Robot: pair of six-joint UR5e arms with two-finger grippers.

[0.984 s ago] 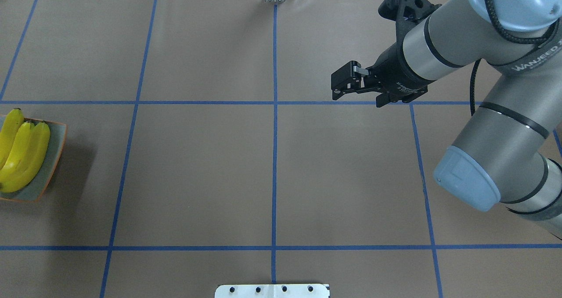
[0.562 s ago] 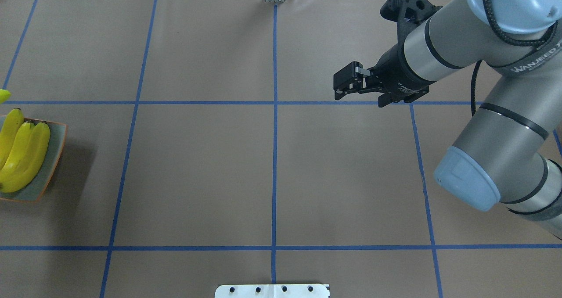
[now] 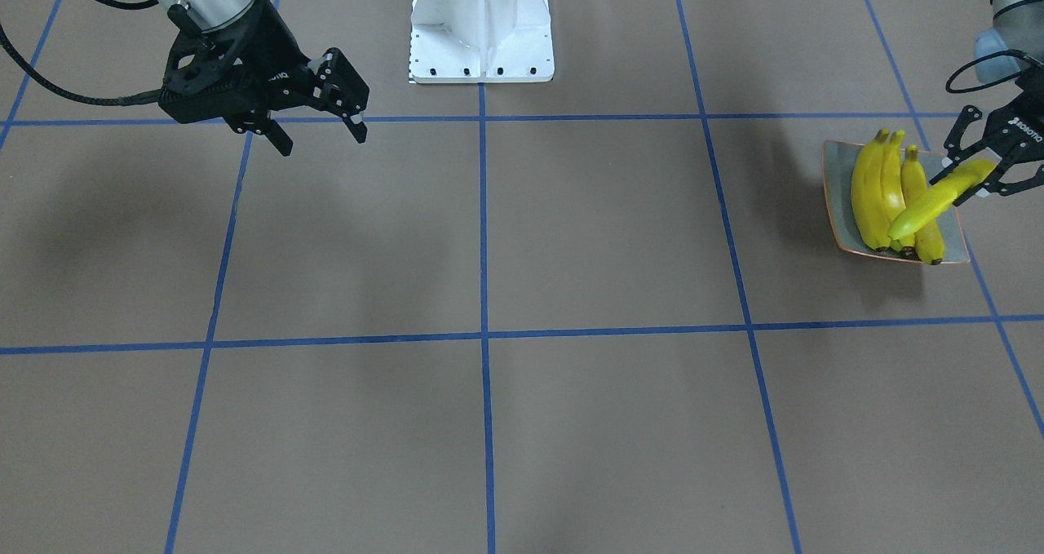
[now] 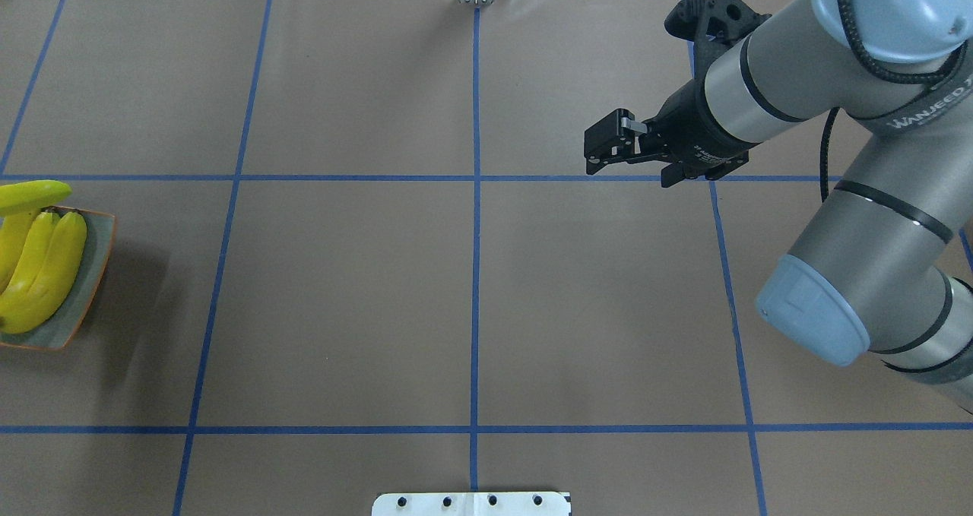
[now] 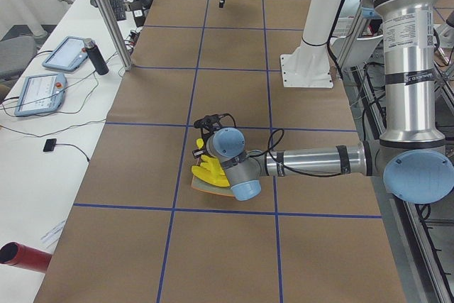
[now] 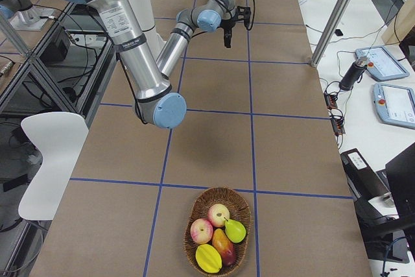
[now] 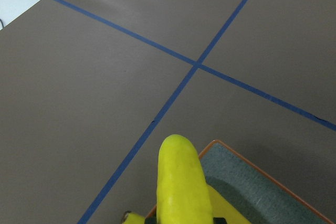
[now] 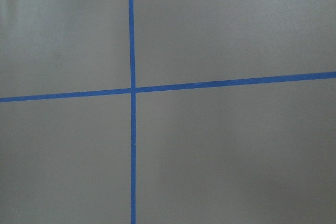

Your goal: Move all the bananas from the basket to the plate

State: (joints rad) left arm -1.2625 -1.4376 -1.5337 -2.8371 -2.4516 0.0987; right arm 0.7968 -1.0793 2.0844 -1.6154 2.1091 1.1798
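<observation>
One broad table [image 4: 342, 288], papered brown and ruled with blue tape, carries everything. The right arm [image 4: 859, 220] reaches out over its right half. The left arm [image 5: 312, 161] stretches low towards the table's left end. The white robot base [image 3: 481, 24] is bolted between them.

A wicker basket [image 6: 218, 191] sits at the table's right end and holds mixed fruit [image 6: 218, 238], including two reddish apples and a green pear. Well apart from it, near the left end, lies the square grey-green plate [image 3: 838, 179] with its orange rim. Three bright-yellow bananas [image 3: 877, 191] lie side by side in the plate.

A fourth, paler banana [image 3: 930, 203] hangs tilted above them, its free end over the plate. Whether it touches them cannot be told. The left gripper [image 3: 972, 175] is clamped on that banana's other end, beside the plate's edge. The right gripper [image 3: 324, 139] hovers over a tape line with its jaws spread and nothing between them.
</observation>
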